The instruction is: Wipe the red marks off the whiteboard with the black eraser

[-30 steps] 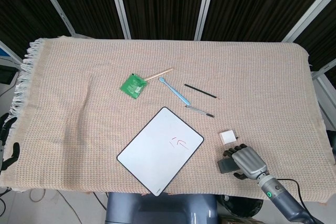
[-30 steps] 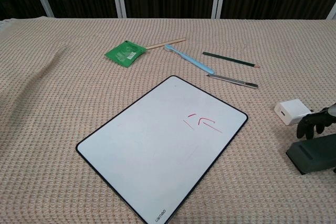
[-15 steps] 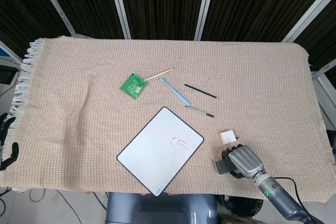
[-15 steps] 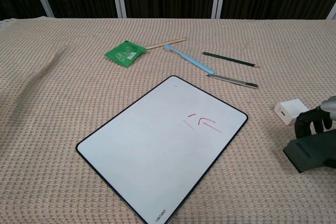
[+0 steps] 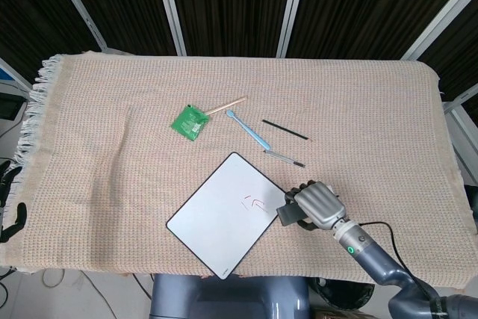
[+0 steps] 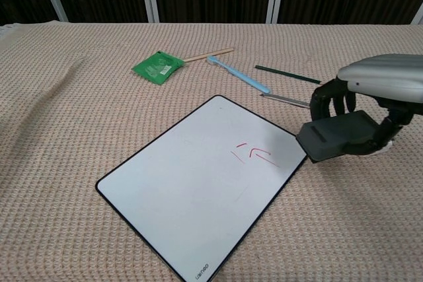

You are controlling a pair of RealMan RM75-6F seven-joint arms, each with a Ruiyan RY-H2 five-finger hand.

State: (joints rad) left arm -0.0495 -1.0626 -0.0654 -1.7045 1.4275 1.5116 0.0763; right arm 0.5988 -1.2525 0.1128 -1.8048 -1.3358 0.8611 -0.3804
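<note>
Now, step in hand: the eraser is gripped and carried to the board's right edge; no wiping looks done yet, as the marks are whole.
Next move: it calls for shifting the eraser leftward over the marks, setting its flat face on the board, and rubbing back and forth with light pressure so the board does not slide on the cloth.
Bench: the bench (image 5: 373, 95) is covered with a woven beige cloth.
Whiteboard: the whiteboard (image 6: 185, 189) is a white rectangle with a dark rim, lying flat and turned at an angle near the front edge.
Right robot hand: the right robot hand (image 6: 370, 94) is curled around the eraser, holding it just beside the board's right corner.
Left robot hand: the left robot hand (image 5: 9, 207) is barely visible at the left edge; I cannot tell its state.
Eraser: the black eraser (image 6: 337, 135) is a dark block, tilted, apparently just above the surface.
Red marks: the red marks (image 6: 256, 154) are a few thin strokes, near the eraser.
</note>
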